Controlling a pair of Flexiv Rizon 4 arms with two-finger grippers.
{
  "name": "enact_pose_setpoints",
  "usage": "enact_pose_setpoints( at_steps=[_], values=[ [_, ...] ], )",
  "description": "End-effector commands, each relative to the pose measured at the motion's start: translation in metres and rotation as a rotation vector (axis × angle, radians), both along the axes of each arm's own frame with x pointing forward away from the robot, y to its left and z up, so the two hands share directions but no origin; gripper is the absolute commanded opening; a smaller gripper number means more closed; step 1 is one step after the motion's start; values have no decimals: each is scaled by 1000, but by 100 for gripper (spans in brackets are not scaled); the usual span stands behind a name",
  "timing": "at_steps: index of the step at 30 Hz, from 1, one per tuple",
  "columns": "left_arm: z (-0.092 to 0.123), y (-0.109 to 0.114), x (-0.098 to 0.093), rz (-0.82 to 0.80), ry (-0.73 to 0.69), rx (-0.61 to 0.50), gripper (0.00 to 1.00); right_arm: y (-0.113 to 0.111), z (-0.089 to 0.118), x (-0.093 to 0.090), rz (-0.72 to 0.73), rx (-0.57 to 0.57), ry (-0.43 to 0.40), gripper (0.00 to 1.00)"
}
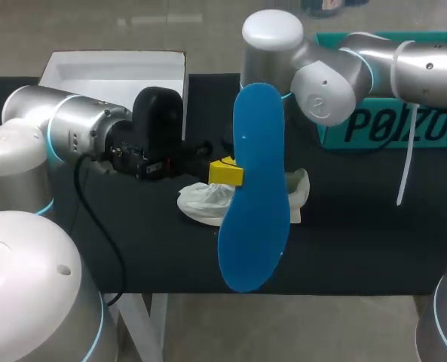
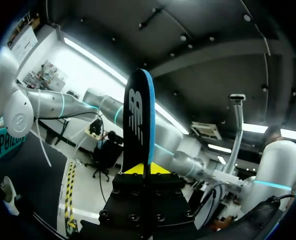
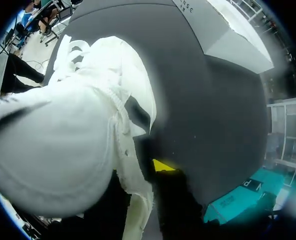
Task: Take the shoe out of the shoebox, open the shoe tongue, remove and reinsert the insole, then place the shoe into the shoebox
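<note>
While the black desk (image 1: 359, 226) carries everything, the two arms are the biggest things over it: my left arm (image 1: 65, 128) comes in high from its side and my right arm (image 1: 344, 72) bends down over the far middle. At the far left corner stands the white shoebox (image 1: 110, 72), open and with no shoe showing in it; a teal box (image 1: 404, 128) lies at the far right, well apart from it. Next in size is the blue insole (image 1: 253, 196), held upright in the air above the desk's middle, fully clear of the shoe. The white shoe (image 1: 204, 200) lies on the desk just behind and under the insole, partly hidden by it. The left end effector (image 1: 225, 173) is pressed together on the insole's lower edge, and its wrist view shows the insole's black underside, rising from between the yellow tips of that end effector (image 2: 148, 169). The right end effector (image 3: 145, 172) seems to be pinching the shoe (image 3: 63, 140) at its rim, with white fabric running between the dark fingers, though only one yellow tip shows, so I hold this loosely. As I judge it, the shoe is out of the box and the insole is removed; whether the tongue is open I cannot tell. Sliding the insole back in and returning the shoe to the shoebox are left.
</note>
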State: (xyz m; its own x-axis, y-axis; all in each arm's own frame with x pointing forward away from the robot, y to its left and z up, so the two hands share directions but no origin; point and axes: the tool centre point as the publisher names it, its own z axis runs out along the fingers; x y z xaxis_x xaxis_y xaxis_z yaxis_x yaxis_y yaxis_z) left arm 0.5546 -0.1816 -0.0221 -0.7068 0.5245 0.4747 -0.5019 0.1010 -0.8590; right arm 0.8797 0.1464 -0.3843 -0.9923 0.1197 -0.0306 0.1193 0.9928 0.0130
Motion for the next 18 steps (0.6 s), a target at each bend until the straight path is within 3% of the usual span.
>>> enact_pose_setpoints(
  at_steps=[1, 10, 13, 15, 18],
  values=[
    [-1, -1, 0, 0, 1, -2, 0, -1, 2, -2, 0, 0, -2, 0],
    [-1, -1, 0, 0, 1, -2, 0, -1, 2, -2, 0, 0, -2, 0],
    [-1, -1, 0, 0, 1, -2, 0, -4, 20, -5, -220, -117, 88, 0],
    [-1, -1, 0, 0, 1, -2, 0, -8, 32, -9, -404, -43, 151, 0],
    [-1, -1, 0, 0, 1, -2, 0, -9, 44, -15, -590, -34, 162, 0]
  ],
)
